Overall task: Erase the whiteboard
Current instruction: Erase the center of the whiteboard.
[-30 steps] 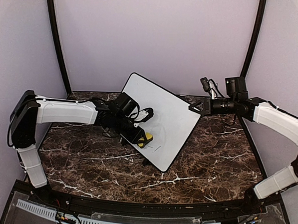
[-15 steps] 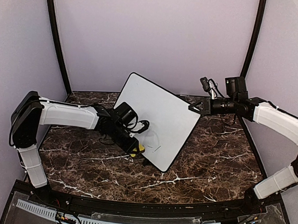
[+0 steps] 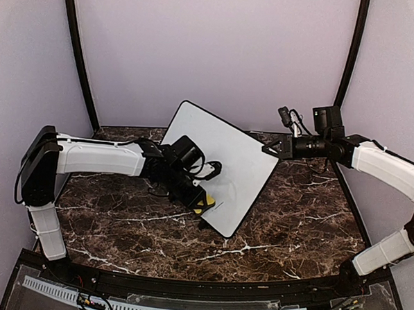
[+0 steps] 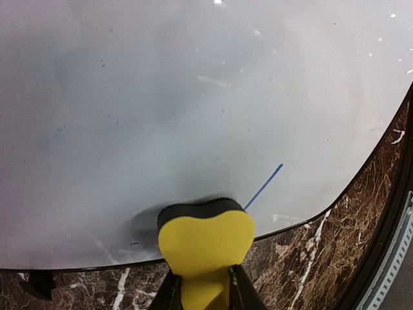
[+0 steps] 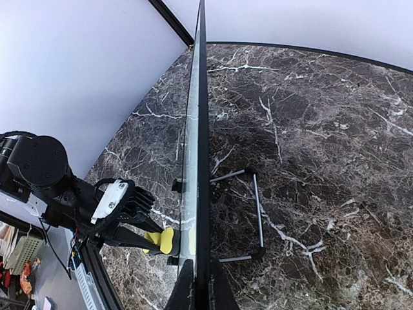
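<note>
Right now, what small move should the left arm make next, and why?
Probably slide the eraser up and right in the left wrist view, onto the short blue stroke beside it. The left gripper presses the eraser against the whiteboard, and that stroke is the only writing visible there.

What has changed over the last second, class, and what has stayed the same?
The left end effector, shut on the yellow foam eraser block, slid toward the lower left edge of the glossy white rectangular whiteboard, then back right a little. Nothing was taken or released. The right end effector stayed clamped on the board's right corner; the board kept its tilt; a short blue stroke is unerased.
</note>
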You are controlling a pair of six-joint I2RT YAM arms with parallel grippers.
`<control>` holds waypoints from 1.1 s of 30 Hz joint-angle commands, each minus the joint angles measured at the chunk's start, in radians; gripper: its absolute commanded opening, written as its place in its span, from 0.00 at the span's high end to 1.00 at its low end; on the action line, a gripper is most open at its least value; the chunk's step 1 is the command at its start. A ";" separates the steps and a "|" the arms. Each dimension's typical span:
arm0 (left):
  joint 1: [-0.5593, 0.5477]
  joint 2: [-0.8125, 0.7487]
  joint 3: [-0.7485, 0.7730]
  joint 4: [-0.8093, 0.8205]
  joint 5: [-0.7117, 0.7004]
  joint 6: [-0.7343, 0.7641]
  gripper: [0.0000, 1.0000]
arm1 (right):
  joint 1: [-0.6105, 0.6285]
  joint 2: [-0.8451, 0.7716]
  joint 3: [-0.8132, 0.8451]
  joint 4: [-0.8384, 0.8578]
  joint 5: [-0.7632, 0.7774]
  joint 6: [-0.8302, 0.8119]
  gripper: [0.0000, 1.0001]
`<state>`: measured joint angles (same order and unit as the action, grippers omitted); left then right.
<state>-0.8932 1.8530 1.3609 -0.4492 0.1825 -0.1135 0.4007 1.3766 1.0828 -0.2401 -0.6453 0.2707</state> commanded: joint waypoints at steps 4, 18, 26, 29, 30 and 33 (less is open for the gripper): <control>0.028 -0.035 -0.141 0.060 -0.139 -0.024 1.00 | 0.037 0.020 0.000 -0.016 -0.048 -0.106 1.00; 0.041 0.003 -0.055 0.116 -0.023 -0.015 1.00 | 0.038 0.013 0.005 -0.022 -0.046 -0.105 1.00; -0.005 0.015 -0.007 0.146 0.024 0.010 1.00 | 0.038 0.020 0.003 -0.018 -0.047 -0.106 1.00; -0.023 0.017 -0.003 0.143 0.022 0.032 1.00 | 0.038 0.024 0.002 -0.016 -0.047 -0.107 1.00; -0.027 0.019 -0.002 0.137 0.011 0.042 1.00 | 0.038 0.024 0.002 -0.015 -0.048 -0.107 1.00; -0.040 0.040 0.007 0.112 -0.011 0.049 1.00 | 0.038 0.022 -0.002 -0.015 -0.047 -0.107 1.00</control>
<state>-0.9157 1.8503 1.3300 -0.4416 0.1936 -0.1032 0.4011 1.3788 1.0863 -0.2405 -0.6468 0.2687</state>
